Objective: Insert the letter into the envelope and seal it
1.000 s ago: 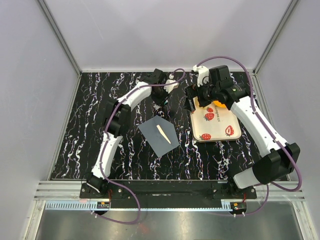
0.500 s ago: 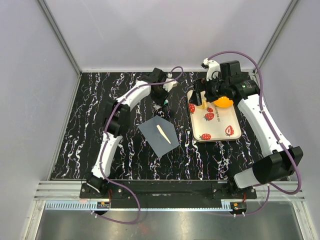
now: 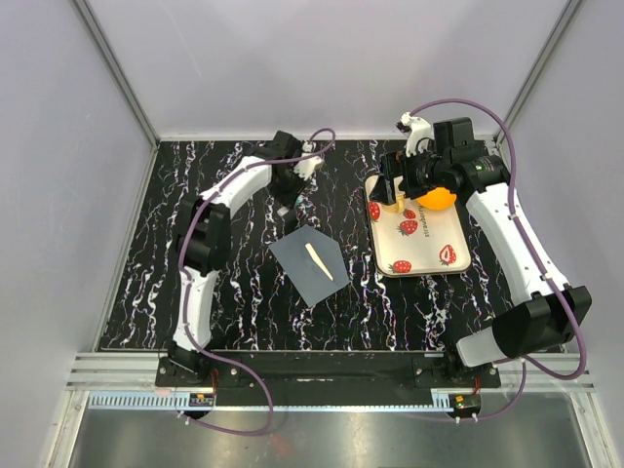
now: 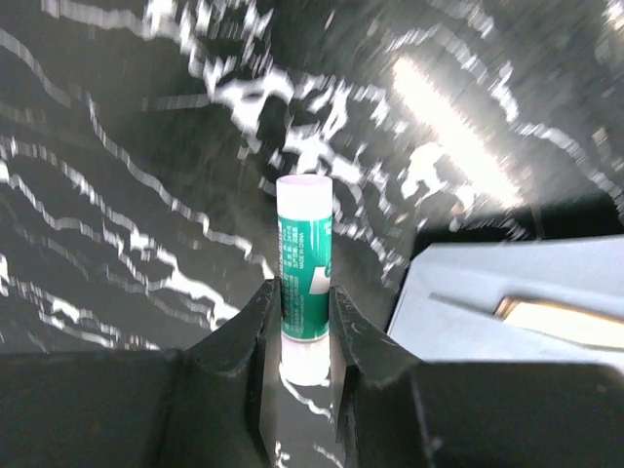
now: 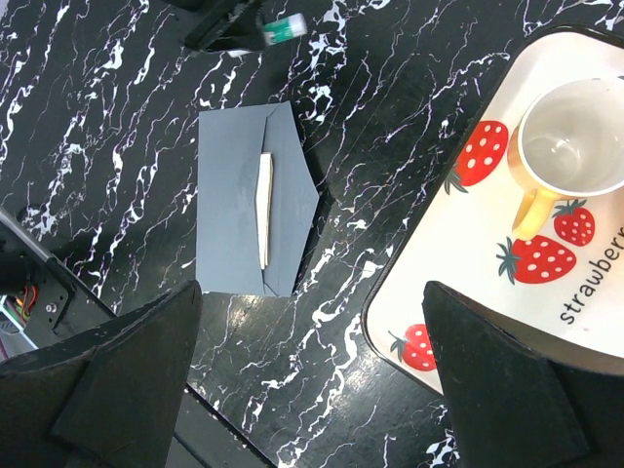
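The dark grey envelope (image 3: 310, 261) lies flat in the middle of the table, also seen in the right wrist view (image 5: 244, 210) and at the right edge of the left wrist view (image 4: 517, 292). A narrow tan strip of the letter (image 3: 319, 261) (image 5: 264, 207) (image 4: 561, 320) shows at the flap's edge. My left gripper (image 3: 291, 202) (image 4: 298, 297) is behind the envelope, shut on a green and white glue stick (image 4: 305, 268) (image 5: 284, 31). My right gripper (image 3: 390, 190) (image 5: 312, 292) hangs open and empty above the tray's left edge.
A cream strawberry-printed tray (image 3: 429, 255) (image 5: 468, 244) lies to the right of the envelope. A yellow mug (image 3: 436, 198) (image 5: 570, 146) stands on its far end. Grey walls close in the black marbled table (image 3: 195, 292) on three sides.
My left gripper closed on the glue stick and carried it left, away from the tray. My right gripper rose and drew back to the right over the tray.
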Robot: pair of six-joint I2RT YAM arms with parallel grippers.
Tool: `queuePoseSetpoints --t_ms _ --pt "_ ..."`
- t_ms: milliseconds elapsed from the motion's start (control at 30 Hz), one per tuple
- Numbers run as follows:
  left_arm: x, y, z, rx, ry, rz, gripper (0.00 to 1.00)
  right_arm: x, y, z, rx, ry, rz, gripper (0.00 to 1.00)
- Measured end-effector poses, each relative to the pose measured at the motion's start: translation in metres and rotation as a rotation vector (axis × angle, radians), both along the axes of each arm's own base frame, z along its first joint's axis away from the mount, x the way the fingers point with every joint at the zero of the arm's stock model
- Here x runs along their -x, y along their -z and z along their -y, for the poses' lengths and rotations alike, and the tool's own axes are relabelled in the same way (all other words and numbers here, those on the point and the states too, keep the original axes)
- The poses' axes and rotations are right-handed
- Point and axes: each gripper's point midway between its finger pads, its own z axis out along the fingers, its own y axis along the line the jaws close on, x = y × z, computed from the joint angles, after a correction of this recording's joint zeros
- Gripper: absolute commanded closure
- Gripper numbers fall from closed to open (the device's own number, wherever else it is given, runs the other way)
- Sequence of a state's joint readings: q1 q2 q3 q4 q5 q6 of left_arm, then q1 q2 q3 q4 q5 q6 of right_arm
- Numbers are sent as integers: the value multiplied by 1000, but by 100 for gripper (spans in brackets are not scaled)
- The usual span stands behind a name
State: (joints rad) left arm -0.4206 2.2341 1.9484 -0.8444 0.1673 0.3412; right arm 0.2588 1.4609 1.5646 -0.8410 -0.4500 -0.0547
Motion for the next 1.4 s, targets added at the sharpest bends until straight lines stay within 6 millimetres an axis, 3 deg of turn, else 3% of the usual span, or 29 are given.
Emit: queuePoseSetpoints --t_ms 233,400,633,733,767,800,1033,1233,1333,1400 --pt "50 16 -75 -103 -82 -113 100 2 -1 -2 -12 -7 -7 0" --pt "80 21 -98 -152 -88 -156 100 2 -1 -2 -15 -6 -9 0" --pt "96 33 -105 -193 -74 -201 99 2 -1 -2 -16 -5 -11 0" --pt "96 39 -106 -206 -68 -219 87 2 -1 -2 -16 -5 -11 0" --pt "96 41 -105 -212 -63 -225 79 2 -1 -2 -16 -5 -11 0" --pt "94 44 -105 -218 -58 -229 77 3 -1 -2 -16 -5 -11 0" --pt "79 44 -96 -260 -30 -243 72 3 -1 -3 -21 -10 -13 0" --pt "67 52 -91 -278 -19 -264 60 7 0 -3 -27 -17 -17 0" --pt "68 53 -91 -289 -16 -277 59 8 -2 -4 -32 -22 -14 0" --pt "68 52 -90 -293 -13 -283 65 9 -4 -4 -34 -22 -11 0"
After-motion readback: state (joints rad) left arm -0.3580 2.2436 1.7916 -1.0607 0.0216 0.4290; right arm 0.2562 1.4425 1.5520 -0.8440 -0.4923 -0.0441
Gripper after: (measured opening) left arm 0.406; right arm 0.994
